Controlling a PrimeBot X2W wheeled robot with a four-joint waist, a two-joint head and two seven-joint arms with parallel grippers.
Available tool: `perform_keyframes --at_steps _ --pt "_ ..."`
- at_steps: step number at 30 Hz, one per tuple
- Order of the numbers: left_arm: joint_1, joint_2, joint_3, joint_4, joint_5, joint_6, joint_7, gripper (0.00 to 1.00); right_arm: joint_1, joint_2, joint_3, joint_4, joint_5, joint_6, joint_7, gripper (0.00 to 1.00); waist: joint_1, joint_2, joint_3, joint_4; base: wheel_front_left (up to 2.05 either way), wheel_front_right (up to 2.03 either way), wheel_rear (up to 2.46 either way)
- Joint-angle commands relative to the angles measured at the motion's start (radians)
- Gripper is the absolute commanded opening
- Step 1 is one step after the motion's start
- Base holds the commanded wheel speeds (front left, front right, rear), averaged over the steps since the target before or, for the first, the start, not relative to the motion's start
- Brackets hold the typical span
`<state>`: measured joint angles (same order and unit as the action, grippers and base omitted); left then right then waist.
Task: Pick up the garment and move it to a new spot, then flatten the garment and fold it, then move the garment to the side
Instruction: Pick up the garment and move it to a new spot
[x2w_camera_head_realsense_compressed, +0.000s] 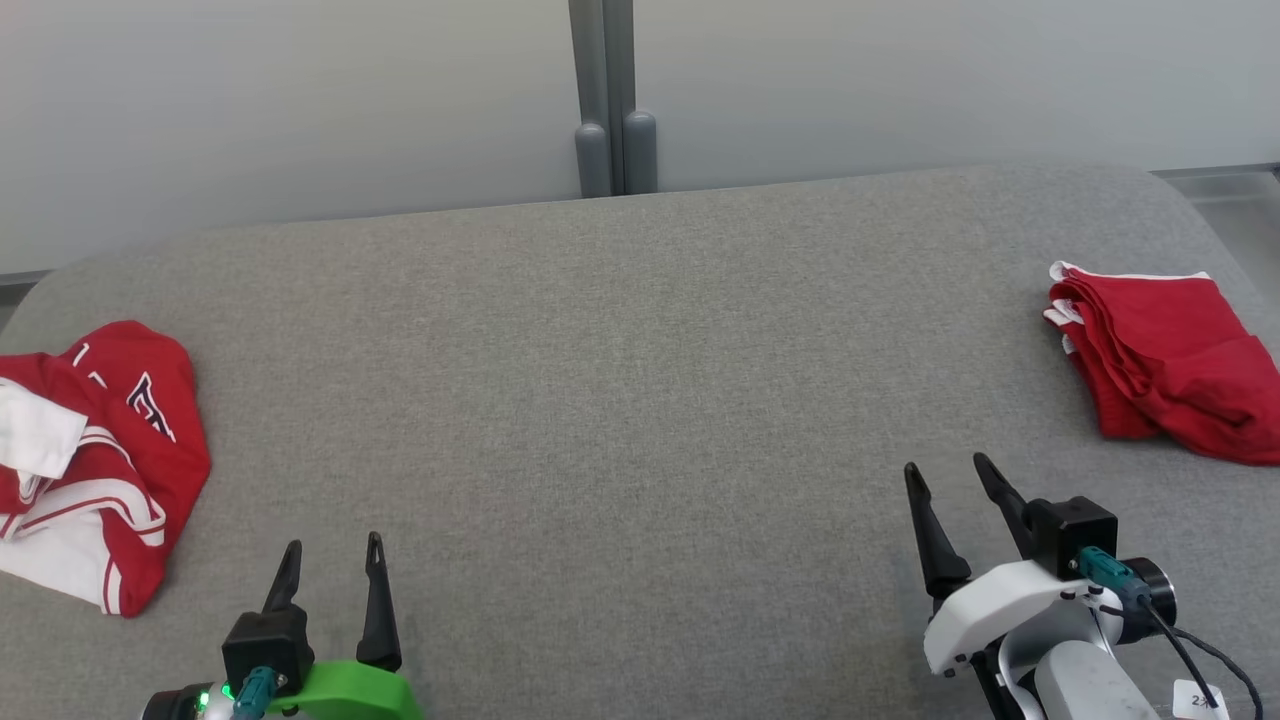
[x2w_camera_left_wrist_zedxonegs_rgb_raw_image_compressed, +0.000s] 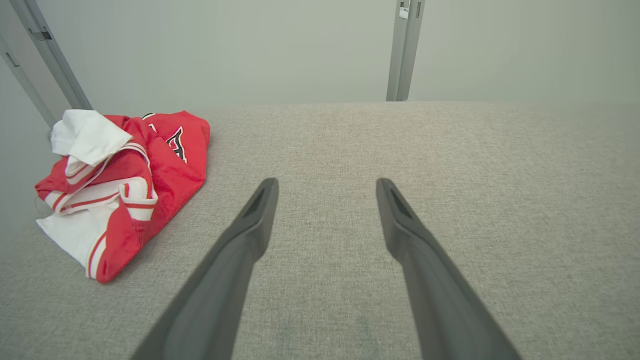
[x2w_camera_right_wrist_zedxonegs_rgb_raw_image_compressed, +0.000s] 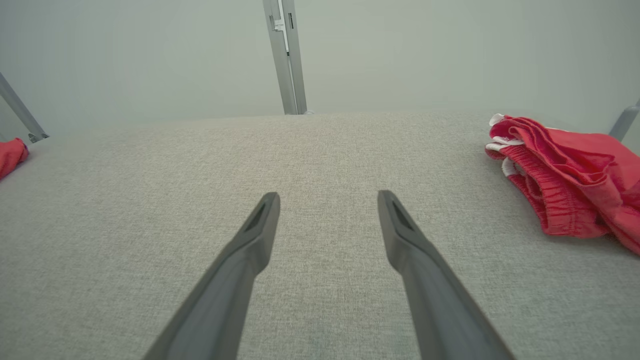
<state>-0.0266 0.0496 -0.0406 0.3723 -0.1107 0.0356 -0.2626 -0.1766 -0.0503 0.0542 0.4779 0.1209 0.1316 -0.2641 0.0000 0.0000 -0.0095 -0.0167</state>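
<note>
Left gripper and right gripper are hovering released and empty, while the crumpled garment at left is risking a tangle if pinched by one layer.

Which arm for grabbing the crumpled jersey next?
Left, probably. The left gripper is open, empty and near the jersey; the right gripper sits far across, by the folded red shorts.

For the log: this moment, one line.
left gripper open, empty | right gripper open, empty | crumpled garment at left | folded garment at right
</note>
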Motion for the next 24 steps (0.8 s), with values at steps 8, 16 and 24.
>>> perform_keyframes --at_steps 8,16,24 --pt "0.012 0.003 0.006 0.011 -0.009 0.001 -0.003 1.00 0.008 -0.002 0.024 -0.014 -0.009 -0.002 0.000 1.00 0.0000 0.0000 0.018 0.118 0.00 0.00 0.00" --pt "0.020 0.003 0.023 0.040 -0.001 0.003 -0.003 1.00 0.024 -0.002 0.042 -0.024 -0.001 -0.002 0.000 1.00 0.0000 0.0000 0.025 0.311 0.00 0.00 0.00" --pt "0.028 0.002 0.045 0.042 0.001 0.000 -0.003 1.00 0.012 -0.002 0.065 -0.017 0.014 -0.002 0.000 1.00 0.0000 0.0000 0.037 0.447 0.00 0.00 0.00"
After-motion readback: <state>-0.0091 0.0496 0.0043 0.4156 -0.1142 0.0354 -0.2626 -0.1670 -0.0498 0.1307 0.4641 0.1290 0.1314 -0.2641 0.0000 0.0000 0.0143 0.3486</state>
